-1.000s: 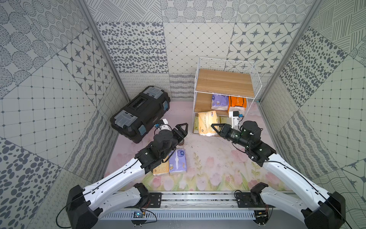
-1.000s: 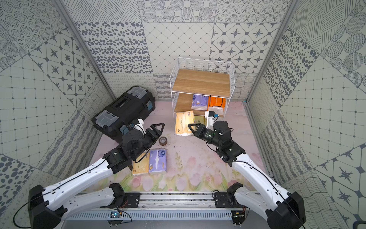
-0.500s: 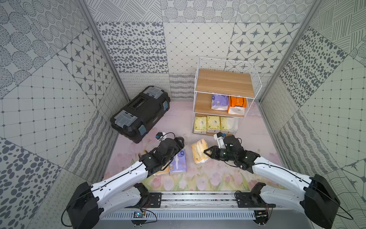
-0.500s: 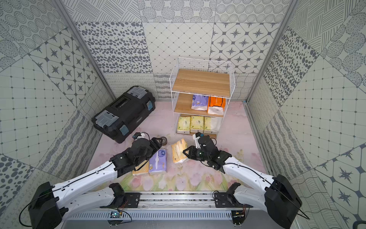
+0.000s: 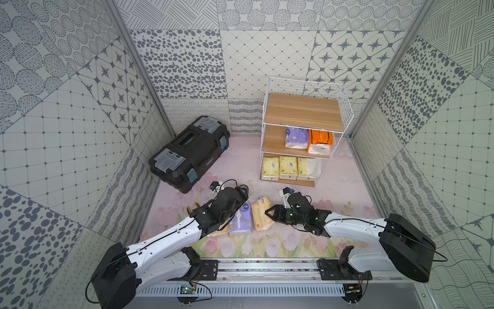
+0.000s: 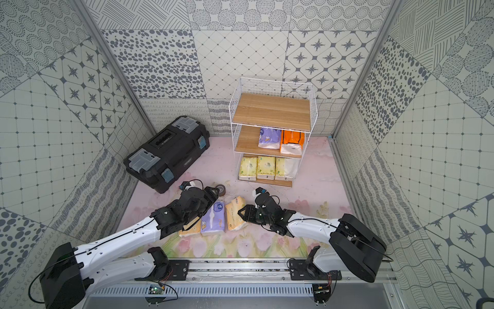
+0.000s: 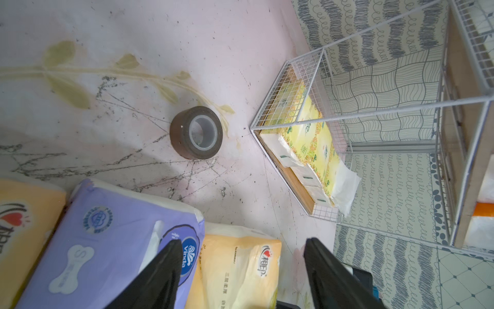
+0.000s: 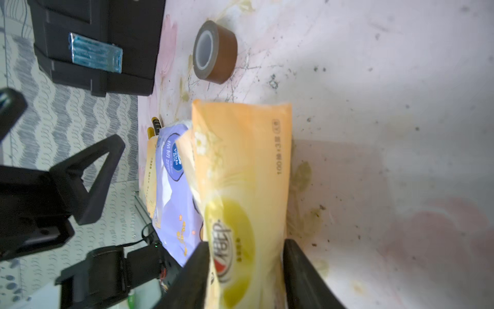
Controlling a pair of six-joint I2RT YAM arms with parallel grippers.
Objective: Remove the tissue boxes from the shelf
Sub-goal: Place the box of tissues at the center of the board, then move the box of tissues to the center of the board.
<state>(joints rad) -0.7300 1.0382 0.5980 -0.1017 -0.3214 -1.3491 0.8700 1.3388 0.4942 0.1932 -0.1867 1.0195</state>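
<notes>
Pack three is off the shelf: a second ago your right claw was carrying the pale orange pack from it. Now it lies on the mat between the parting jaws, leaning on the lavender pack; whether they still pinch it, you cannot tell. Your left claw hangs spread, empty. Five tissue boxes remain shelved. Ahead of the right claw sits the tape roll; beside its outer jaw, bare mat.
</notes>
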